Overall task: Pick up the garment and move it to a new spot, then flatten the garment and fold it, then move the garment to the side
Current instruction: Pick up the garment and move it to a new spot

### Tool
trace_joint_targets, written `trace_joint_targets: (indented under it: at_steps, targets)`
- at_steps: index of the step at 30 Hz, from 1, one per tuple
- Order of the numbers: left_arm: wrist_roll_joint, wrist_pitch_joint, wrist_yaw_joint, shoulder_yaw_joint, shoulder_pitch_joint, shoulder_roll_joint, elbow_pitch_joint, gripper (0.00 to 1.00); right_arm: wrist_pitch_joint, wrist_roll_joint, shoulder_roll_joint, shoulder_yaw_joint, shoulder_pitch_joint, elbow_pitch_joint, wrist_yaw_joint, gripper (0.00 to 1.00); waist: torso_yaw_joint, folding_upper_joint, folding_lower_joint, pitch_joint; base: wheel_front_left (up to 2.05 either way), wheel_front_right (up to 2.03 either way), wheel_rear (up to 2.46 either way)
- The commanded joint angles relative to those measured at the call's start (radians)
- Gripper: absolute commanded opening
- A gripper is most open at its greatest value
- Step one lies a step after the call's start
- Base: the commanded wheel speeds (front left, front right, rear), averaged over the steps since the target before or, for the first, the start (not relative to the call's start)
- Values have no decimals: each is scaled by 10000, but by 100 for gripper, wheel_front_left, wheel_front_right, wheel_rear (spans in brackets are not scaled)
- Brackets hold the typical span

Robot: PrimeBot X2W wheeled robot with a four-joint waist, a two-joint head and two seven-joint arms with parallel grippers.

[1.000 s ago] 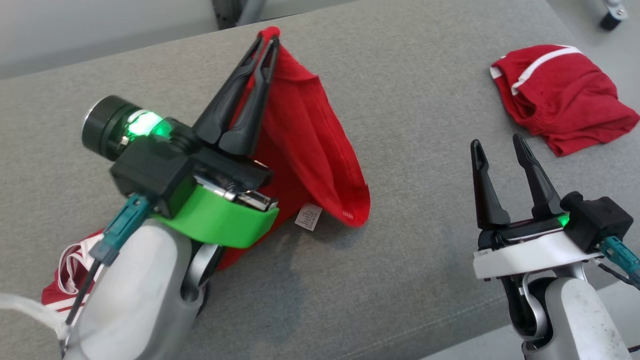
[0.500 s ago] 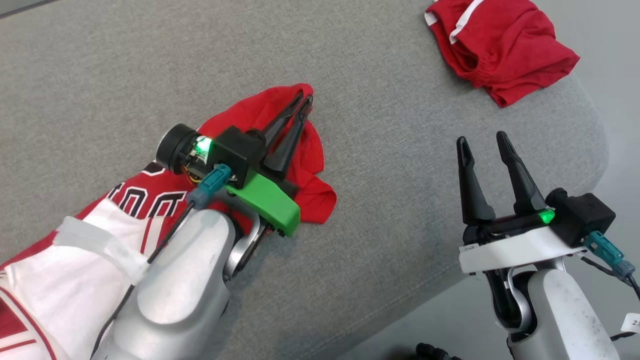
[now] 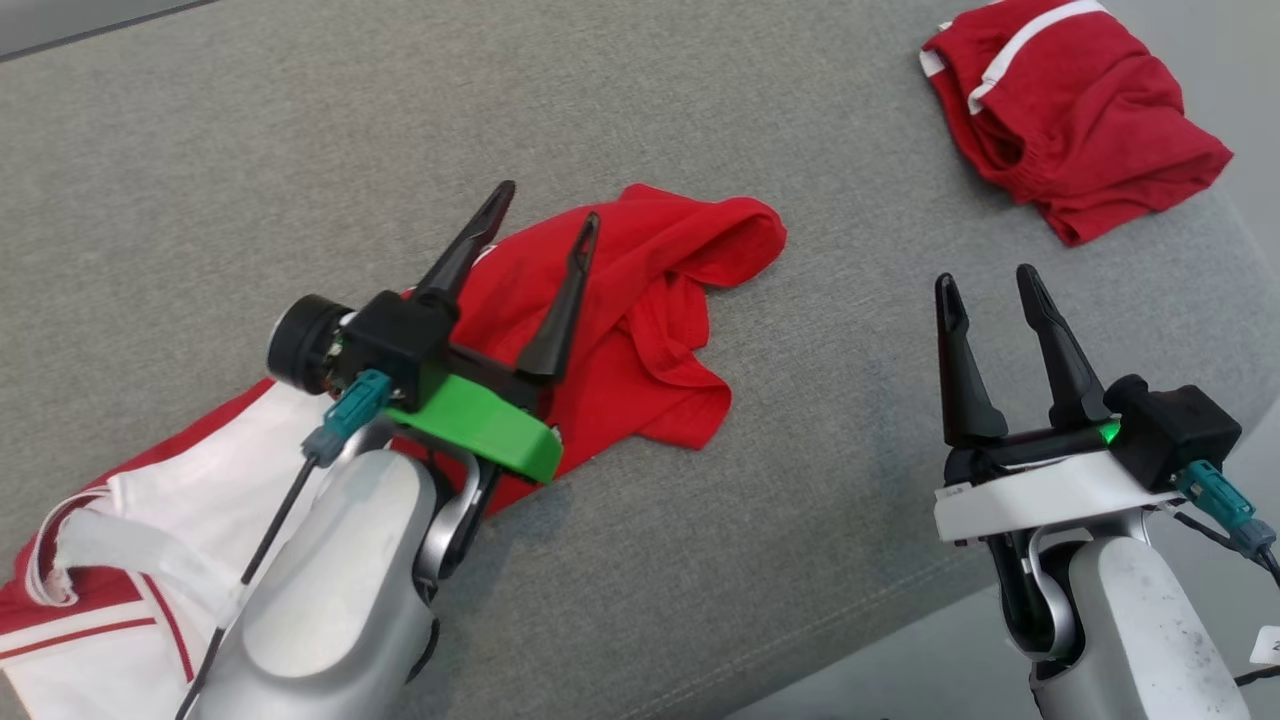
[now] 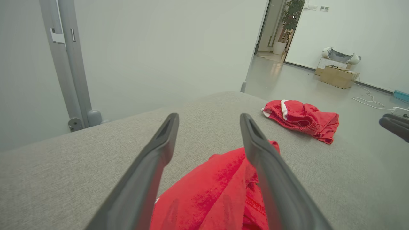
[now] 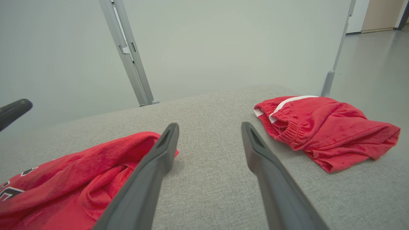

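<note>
Inspection ran from the left edge of the grey padded surface [image 3: 250,150] to the right.

At the lower left, the white panel [image 3: 150,500] of the garment [image 3: 640,330] lay against the surface, partly hidden by the left forearm. The rest of the garment ran up and to the right as a bunched red heap with deep creases and an edge turned over on itself. It was neither flat nor folded.

The left gripper [image 3: 548,202] stood over the middle of that heap with its jaws spread wide and nothing held. In the left wrist view the red cloth lay low between the two fingers. Whether the fingers touched it could not be determined.

Further right, the right gripper [image 3: 988,278] hung over bare surface, well apart from the garment, jaws equally wide and empty.

At the far upper right a pair of red shorts [image 3: 1080,130] sat crumpled near the surface's edge, untouched by either arm.

Assessment: the garment appeared to be set down at a working spot, so the pick-and-move step was judged complete or nearly so. Flattening, folding and the final move to the side were all outstanding.
</note>
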Motion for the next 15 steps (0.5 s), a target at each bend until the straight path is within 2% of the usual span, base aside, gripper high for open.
trace_joint_targets:
  at_steps: [1,11,15]
  targets:
    - [-67,-74,127,125,199,128,-69,100,36,-83,-17,-51,66,-11,-4,100,723,-1,-1,-630,0,0,0]
    - [-749,-332,1157,1875,1594,1049,-799,100,492,-402,-148,-361,487,-227,-4,100,1936,-1,-1,-1351,0,0,0]
    - [-987,-380,1406,2513,2303,1429,-1078,100,674,-434,-260,-408,636,-300,-4,100,2322,-1,-1,-1612,0,0,0]
